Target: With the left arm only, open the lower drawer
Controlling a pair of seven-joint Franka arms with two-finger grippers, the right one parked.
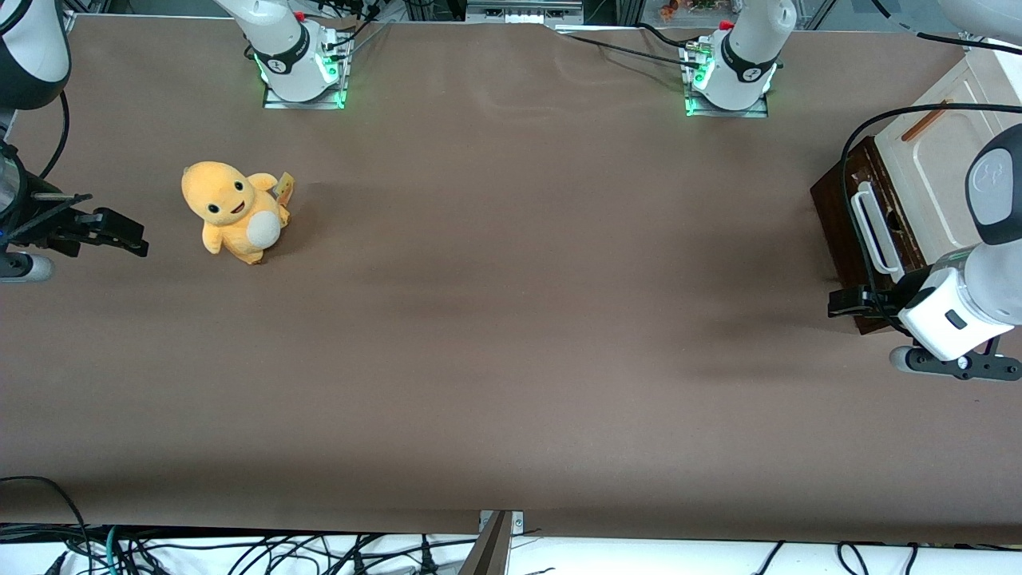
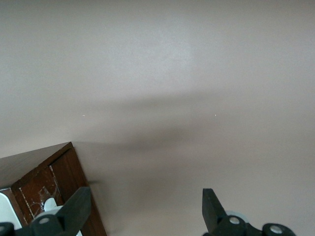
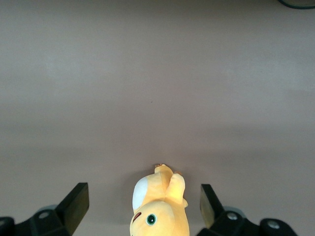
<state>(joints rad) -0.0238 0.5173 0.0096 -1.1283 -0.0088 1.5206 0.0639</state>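
Note:
The lower drawer (image 1: 838,200) has a dark brown wood front with a long white bar handle (image 1: 874,228), and stands at the working arm's end of the table. The left arm (image 1: 970,295) hangs low beside it. My gripper (image 1: 848,302) sits just off the corner of the drawer front that is nearest the front camera, nearer that camera than the handle. In the left wrist view the gripper (image 2: 146,197) is open with only bare table between its fingers (image 2: 78,209), and the drawer's brown corner (image 2: 42,179) lies beside one finger.
A cream-white panel (image 1: 934,172) with a thin orange-brown handle (image 1: 926,120) lies above the drawer. A black cable (image 1: 848,152) loops over the drawer front. An orange plush toy (image 1: 234,212) stands toward the parked arm's end of the table.

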